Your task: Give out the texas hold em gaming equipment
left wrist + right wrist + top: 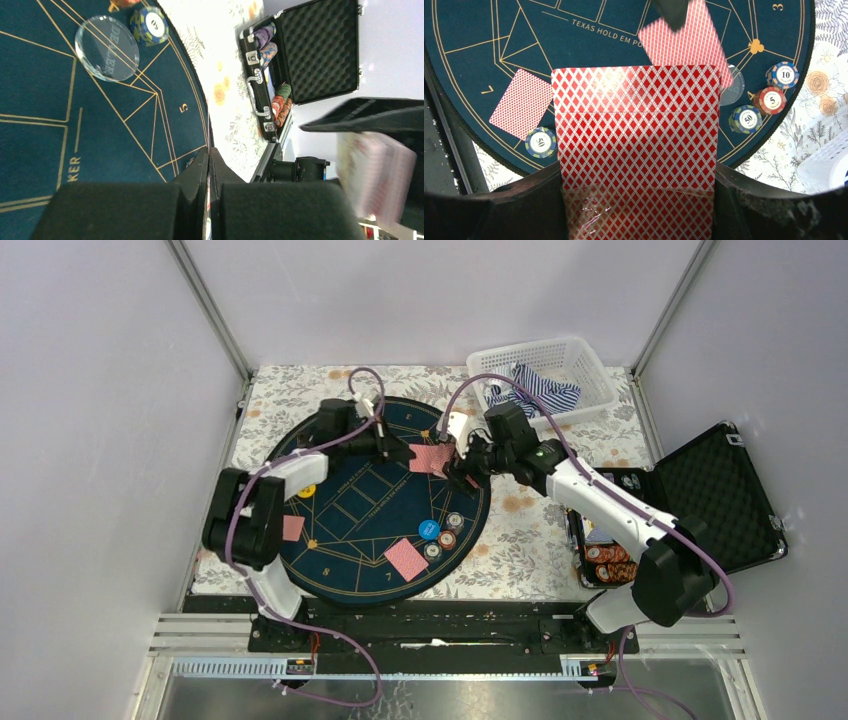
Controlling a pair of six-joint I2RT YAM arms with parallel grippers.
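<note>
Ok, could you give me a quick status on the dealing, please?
Right fingers shut on the deck. Left fingers shut on one card over the mat beside the deck. Nothing blocking seen.

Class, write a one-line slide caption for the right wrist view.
Right gripper holding red-backed cards over the navy mat, chips nearby.

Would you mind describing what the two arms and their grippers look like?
The left arm and right arm have white links between bulky black joints, each trailed by a looping purple cable. The left gripper and right gripper are all black.
</note>
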